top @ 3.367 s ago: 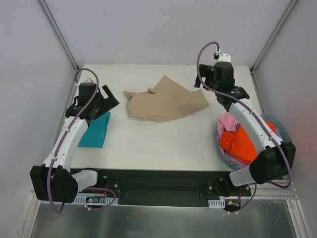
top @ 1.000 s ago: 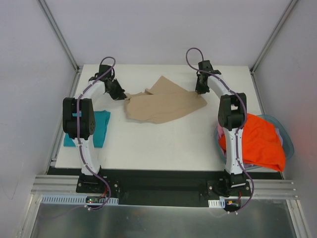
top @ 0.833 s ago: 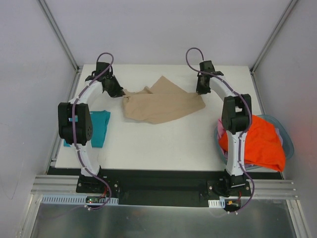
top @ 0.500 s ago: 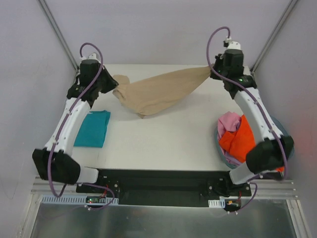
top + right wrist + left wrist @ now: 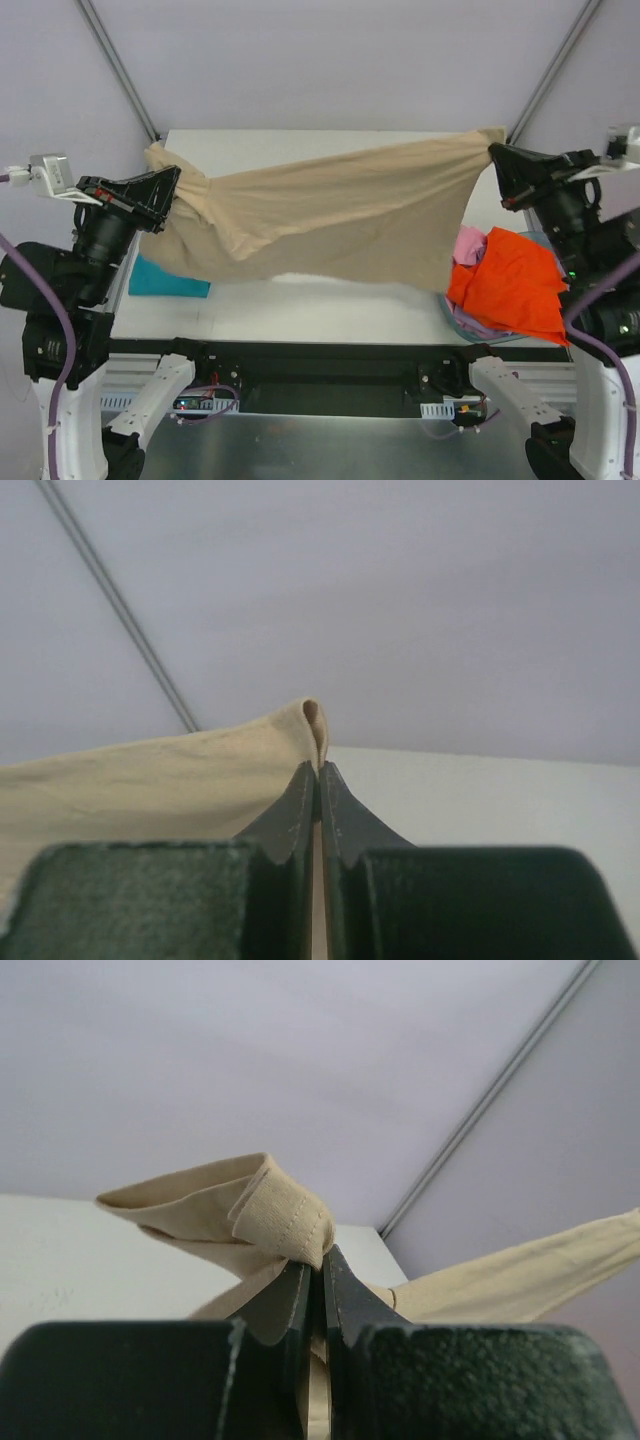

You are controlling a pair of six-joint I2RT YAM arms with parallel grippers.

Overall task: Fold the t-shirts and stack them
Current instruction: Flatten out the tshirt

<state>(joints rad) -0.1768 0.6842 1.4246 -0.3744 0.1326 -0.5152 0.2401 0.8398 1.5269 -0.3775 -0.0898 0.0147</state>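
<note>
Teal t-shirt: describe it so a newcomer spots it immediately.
On the white table's left edge, lying flat and partly hidden beneath the large tan cloth t-shirt stretched in mid-air, is the teal cloth t-shirt. It is the only blue-green item; the orange shirt and pink shirt are heaped far right.

It was a lab test booth. Plain pale panels (image 5: 330, 60) on metal posts (image 5: 118, 70) boxed in my white table (image 5: 300, 300), and I stood bolted to an aluminium rail (image 5: 330, 398).

White table (image 5: 300, 300) inside grey-walled enclosure (image 5: 330, 60); blue-grey basket (image 5: 462, 322) at table's right edge; corner poles (image 5: 115, 62) slanted.
</note>
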